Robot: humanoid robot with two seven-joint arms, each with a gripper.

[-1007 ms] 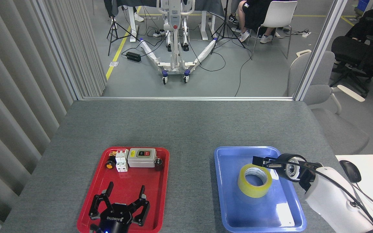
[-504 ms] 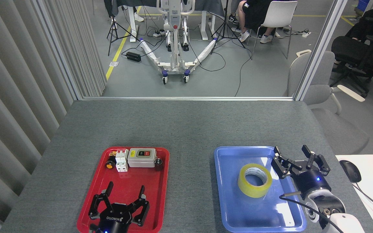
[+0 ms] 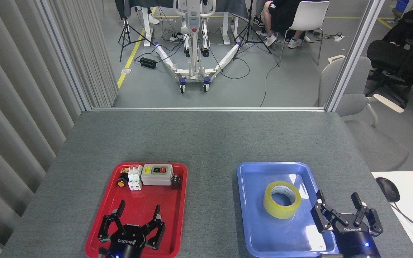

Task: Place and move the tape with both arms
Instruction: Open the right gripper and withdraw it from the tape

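Wide roll of translucent yellow packing tape, white cardboard core (image 3: pixel 282 199), lies flat in the glossy blue plastic tray (image 3: pixel 253 222), toward its far end. Right black two-fingered gripper (image 3: pixel 346 215) hovers just beside the roll, right side, fingers spread, empty. Left gripper (image 3: pixel 132 223) likewise spread, above the red tray (image 3: pixel 177 200), well left of the roll. Step judged: pre-grasp. Next: right fingers must straddle the smooth rim.

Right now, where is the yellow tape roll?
In the head view, the tape roll lies flat inside the blue tray on the right, just left of the open right gripper.
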